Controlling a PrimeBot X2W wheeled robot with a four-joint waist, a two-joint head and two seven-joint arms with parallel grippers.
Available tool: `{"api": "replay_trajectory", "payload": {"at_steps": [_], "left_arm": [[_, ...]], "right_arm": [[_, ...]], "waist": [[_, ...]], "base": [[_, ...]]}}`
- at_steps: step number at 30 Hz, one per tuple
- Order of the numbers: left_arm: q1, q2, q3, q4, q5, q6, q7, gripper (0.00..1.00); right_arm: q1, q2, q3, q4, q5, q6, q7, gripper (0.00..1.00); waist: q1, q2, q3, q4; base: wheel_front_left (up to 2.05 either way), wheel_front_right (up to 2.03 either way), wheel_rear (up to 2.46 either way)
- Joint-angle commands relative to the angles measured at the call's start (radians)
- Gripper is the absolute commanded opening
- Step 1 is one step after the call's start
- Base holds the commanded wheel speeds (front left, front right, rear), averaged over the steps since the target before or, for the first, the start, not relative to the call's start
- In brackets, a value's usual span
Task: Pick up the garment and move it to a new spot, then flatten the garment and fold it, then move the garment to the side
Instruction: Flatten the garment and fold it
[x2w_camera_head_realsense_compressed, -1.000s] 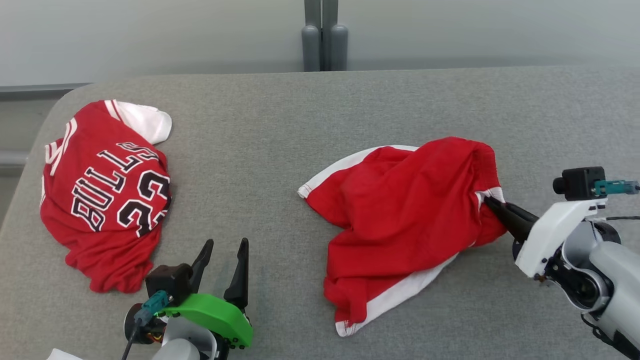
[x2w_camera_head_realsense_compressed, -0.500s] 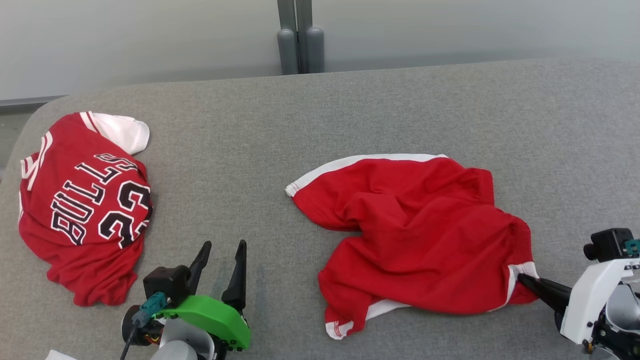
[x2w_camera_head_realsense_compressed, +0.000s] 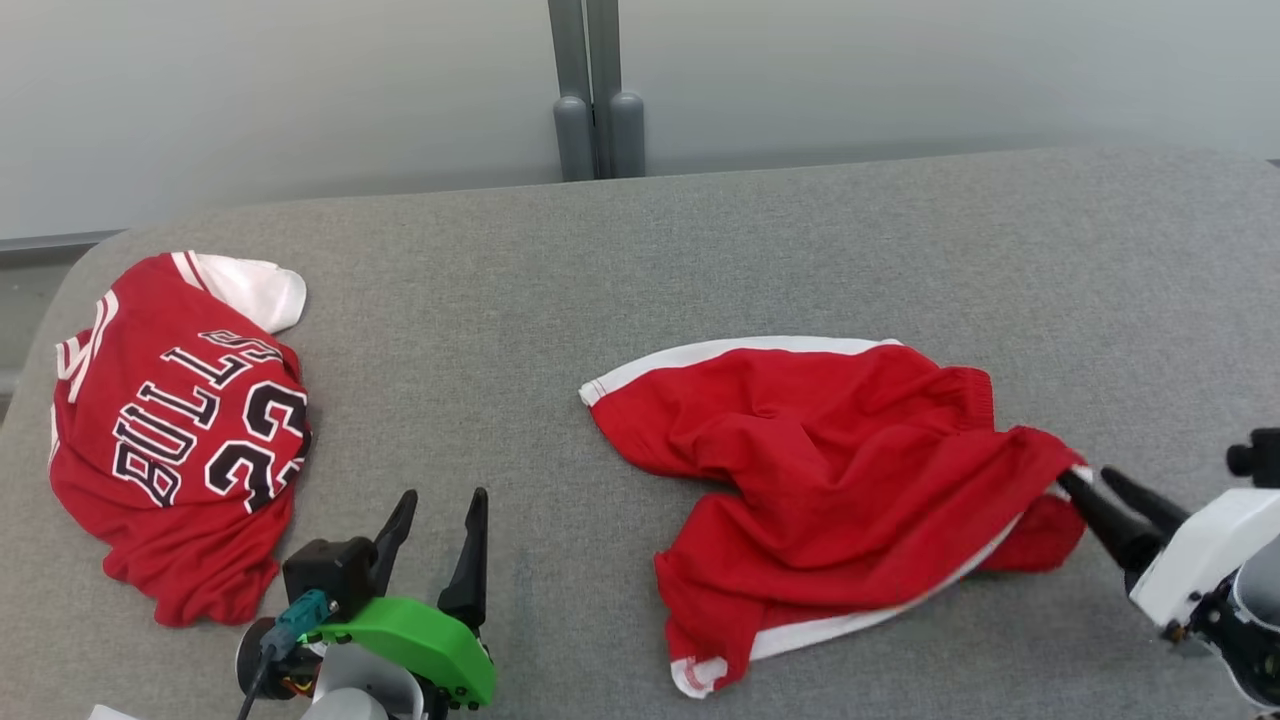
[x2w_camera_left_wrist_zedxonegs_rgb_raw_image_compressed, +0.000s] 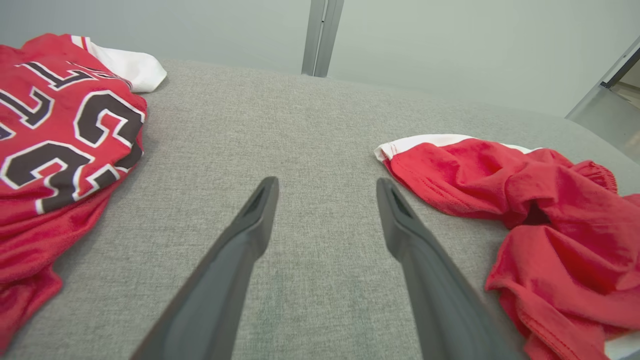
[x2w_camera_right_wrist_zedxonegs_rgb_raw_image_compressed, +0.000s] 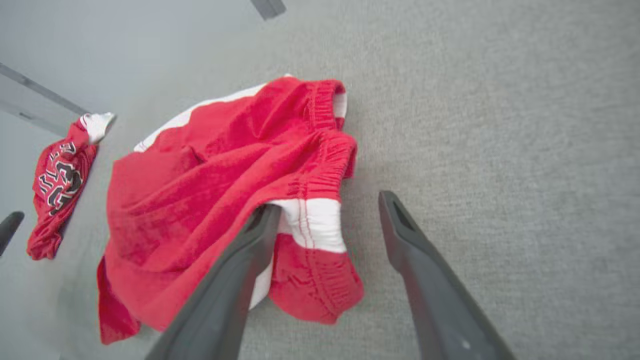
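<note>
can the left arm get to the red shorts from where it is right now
Probably yes: the left gripper, jaws open, has only bare grey surface between it and the red shorts; the jersey lies off to its other side.

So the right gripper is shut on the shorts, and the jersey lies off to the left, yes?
No. The right gripper is open, not shut: the right wrist view shows its two fingers spread apart, with the waistband of the shorts against one of them. The jersey does lie off to the left.
</note>
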Motion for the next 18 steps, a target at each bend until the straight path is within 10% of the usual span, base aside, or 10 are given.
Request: {"api": "replay_trajectory", "payload": {"at_steps": [1,18], "left_arm": [[0.013,0.01,0.003,-0.003,0.0,0.005,-0.001,1.0],[-0.022,0.056,0.01,-0.059,0.01,0.021,0.018,1.0]], "right_arm": [[0.024,0.007,-0.036,-0.017,0.014,0.0,-0.048,1.0],[0.11,0.023,-0.204,-0.14,-0.14,0.0,-0.12,1.0]], "waist": [[0.0,0.0,-0.008,-0.001],[0.0,0.0,0.003,-0.067]], "base": [[0.0,0.0,0.0],[0.0,0.0,0.0]]}}
